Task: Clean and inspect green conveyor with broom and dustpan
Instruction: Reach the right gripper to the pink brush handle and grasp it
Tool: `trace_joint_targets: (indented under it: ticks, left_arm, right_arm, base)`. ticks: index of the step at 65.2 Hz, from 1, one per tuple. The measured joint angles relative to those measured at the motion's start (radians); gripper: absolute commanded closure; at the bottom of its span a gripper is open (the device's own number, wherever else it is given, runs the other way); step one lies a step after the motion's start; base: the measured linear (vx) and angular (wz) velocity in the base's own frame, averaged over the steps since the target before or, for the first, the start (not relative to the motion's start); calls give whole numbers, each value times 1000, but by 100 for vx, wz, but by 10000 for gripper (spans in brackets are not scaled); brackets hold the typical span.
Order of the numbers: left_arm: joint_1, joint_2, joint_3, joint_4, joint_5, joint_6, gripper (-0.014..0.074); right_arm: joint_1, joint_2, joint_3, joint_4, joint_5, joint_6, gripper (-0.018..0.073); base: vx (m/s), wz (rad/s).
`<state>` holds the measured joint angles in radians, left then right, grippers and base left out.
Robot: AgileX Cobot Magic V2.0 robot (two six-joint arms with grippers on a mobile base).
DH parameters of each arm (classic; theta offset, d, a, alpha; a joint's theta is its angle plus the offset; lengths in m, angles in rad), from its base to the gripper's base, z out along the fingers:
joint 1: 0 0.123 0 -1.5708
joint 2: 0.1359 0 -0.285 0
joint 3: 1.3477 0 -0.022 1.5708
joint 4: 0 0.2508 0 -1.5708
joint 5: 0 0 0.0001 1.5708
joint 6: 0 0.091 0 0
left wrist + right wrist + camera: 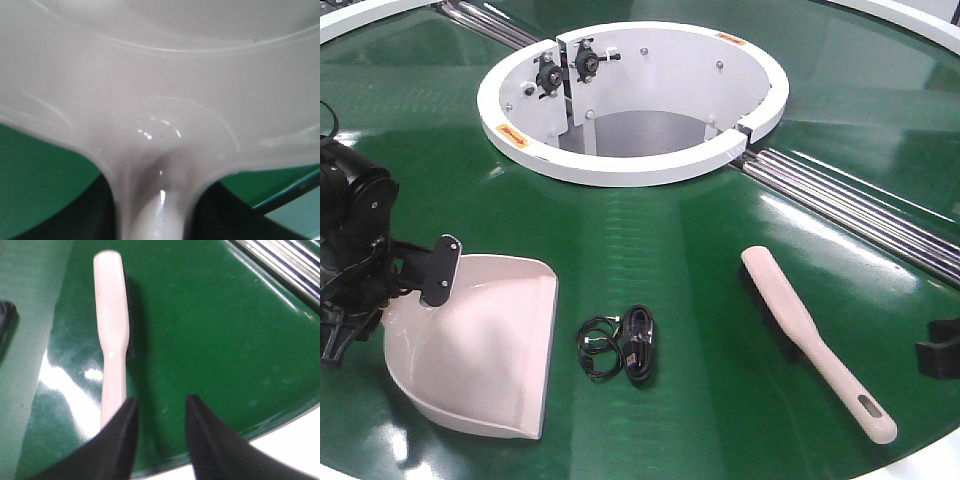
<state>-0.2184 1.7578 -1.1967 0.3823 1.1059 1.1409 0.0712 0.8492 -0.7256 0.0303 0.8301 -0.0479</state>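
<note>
Two arms share this work, and the coming move depends on the right one. The right gripper (161, 402) has its fingers parted with a clear gap, and nothing is between them. The broom (112, 330) lies flat on the green conveyor (670, 250), on the robot's right side, well apart from the dustpan (485, 340). Its long axis runs almost straight away from the fingers: the handle end is nearest to them, and the bristle head is farther off, pointing roughly toward the white hub (620, 165). The handle is not inside the gap, however. In the right wrist view it passes just outside the finger (115, 445) on the left of that view. I judge that this gripper must shift a little to its left before it can close across the handle.

The left gripper (438, 275) is at the back of the dustpan and appears closed on its handle. The pan sits low on the belt with its lip facing right. A black cable bundle (625, 348) lies between the lip and the broom, nearer the lip.
</note>
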Motion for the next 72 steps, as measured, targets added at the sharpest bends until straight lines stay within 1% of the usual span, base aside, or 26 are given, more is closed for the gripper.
trace_joint_targets:
  ticks: [8, 15, 24, 28, 35, 41, 56, 72]
  left_arm:
    - [0, 0, 0, 0, 0, 0, 603]
    - [0, 0, 0, 0, 0, 0, 603]
    - [0, 0, 0, 0, 0, 0, 603]
    - [0, 0, 0, 0, 0, 0, 603]
    - [0, 0, 0, 0, 1, 0, 603]
    - [0, 0, 0, 0, 1, 0, 603]
    - [0, 0, 0, 0, 1, 0, 603]
    - [0, 0, 0, 0, 1, -1, 603]
  right_arm:
    - [2, 83, -43, 18, 17, -20, 4]
    - [3, 148, -79, 54, 22, -37, -47]
    - [47, 236, -133, 85, 48, -60, -39]
    - [90, 287, -161, 91, 60, -61, -35]
    - [147, 367, -213, 95, 73, -45, -35]
    - [179, 441, -257, 86, 102, -21, -35]
    - [192, 614, -350, 4, 202, 28, -29]
    - [192, 752, -392, -25, 221, 32, 15]
  base:
    - [0, 0]
    - [0, 0]
    - [0, 0]
    - [0, 0]
    - [0, 0]
    - [0, 0]
    - [0, 0]
    - [0, 0]
